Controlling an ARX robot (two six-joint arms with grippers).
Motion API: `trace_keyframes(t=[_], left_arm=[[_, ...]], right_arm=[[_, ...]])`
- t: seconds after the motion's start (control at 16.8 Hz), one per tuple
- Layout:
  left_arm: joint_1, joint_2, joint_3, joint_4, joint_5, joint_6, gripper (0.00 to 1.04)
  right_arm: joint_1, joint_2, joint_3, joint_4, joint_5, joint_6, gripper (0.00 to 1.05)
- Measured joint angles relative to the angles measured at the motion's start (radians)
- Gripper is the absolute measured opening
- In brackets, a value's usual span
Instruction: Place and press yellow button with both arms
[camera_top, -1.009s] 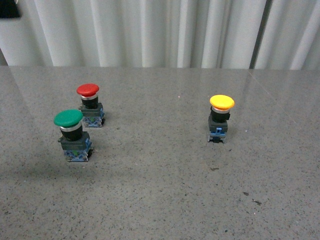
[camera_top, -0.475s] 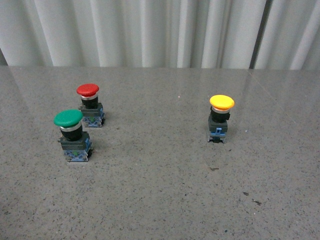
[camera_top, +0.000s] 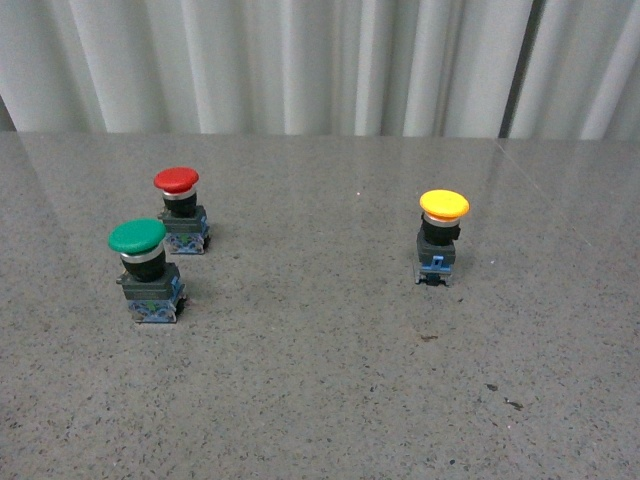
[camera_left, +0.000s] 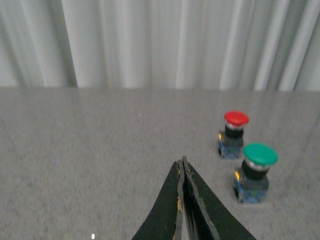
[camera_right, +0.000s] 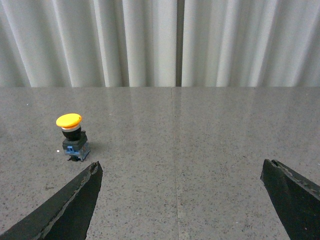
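**On the right half of the table: yellow button standing alone, both claws clear of it**

On the right side of the grey speckled table (camera_top: 320, 400), going by the front view, the yellow button (camera_top: 443, 238) stands upright on its blue-grey base with the cap facing up. Nothing is touching it.

In the right wrist view the same button (camera_right: 71, 136) sits out ahead of the right gripper (camera_right: 181, 167). It's past the tip of one finger (camera_right: 75, 205), not in the gap between the two, and clearly apart from that tip. That claw is spread really wide, with bare tabletop between the fingers and nothing held. A thin seam in the table runs straight out through the gap.

The left gripper (camera_left: 182, 162) is the opposite: its two black fingers are pressed together to a point, with nothing pinched between them. Its wrist camera only catches the other two buttons ahead and off to one side, so I can't tell from there how far it is from the yellow one.

Those two are on the left side of the table, well apart from the yellow one. The green button (camera_top: 145, 272) is nearer the robot and the red button (camera_top: 180, 210) is just behind it, close but not touching. Both are upright.

A pale pleated curtain (camera_top: 300, 60) runs along the far edge of the table.
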Motion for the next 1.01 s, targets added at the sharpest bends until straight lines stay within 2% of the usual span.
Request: trace_keyframes(t=[1.01], left_arm=[[0.000,-0.330,0.000,-0.312,0.000,0.000,0.04]], right_arm=[[0.000,0.000,0.000,0.000,0.000,0.000,0.98]])
